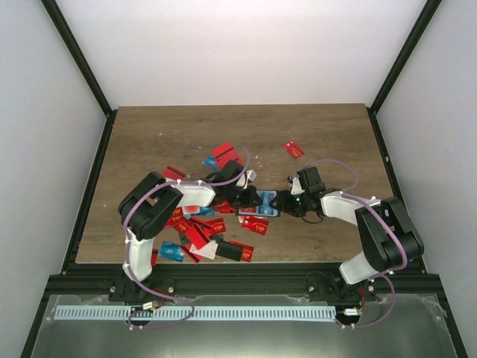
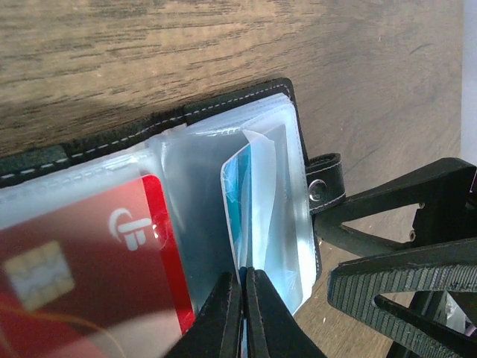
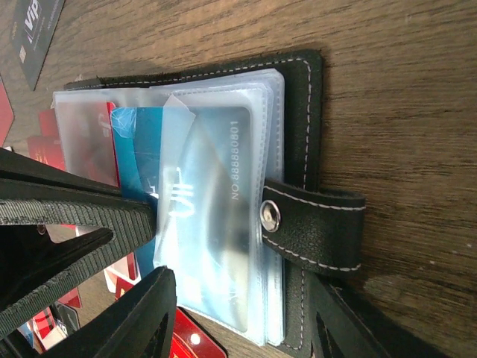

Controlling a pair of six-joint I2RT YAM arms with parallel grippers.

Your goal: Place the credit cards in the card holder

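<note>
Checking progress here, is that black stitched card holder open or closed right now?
Open: the black stitched fold-over card holder lies spread, clear plastic sleeves exposed, snap strap unfastened.
</note>
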